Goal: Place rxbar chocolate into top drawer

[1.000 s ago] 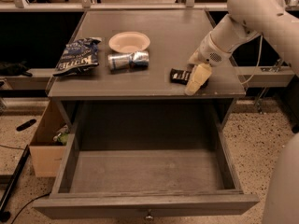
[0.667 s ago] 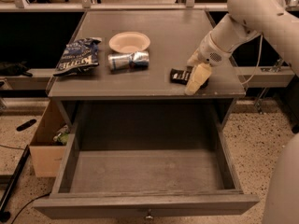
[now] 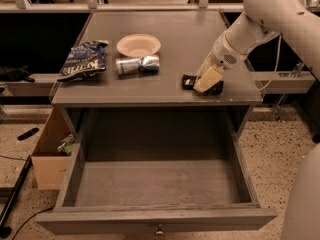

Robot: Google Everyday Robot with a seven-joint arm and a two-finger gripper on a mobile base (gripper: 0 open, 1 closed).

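Now | claw (image 3: 207, 80) over rxbar chocolate (image 3: 188, 82) on table (image 3: 185, 34) | top drawer (image 3: 155, 184) open

Legible only on the blue chip bag (image 3: 82, 59), lying at the left of the table (image 3: 180, 29): pale capitals across the lower part, apparently "KETTLE", with smaller print around them too fine to make out. Pale lettering on the black wrapper of the rxbar chocolate (image 3: 188, 82), but unreadable and partly covered by the gripper (image 3: 207, 80), down over the bar near the table's right front edge. Nothing readable on the silver can (image 3: 137, 64).
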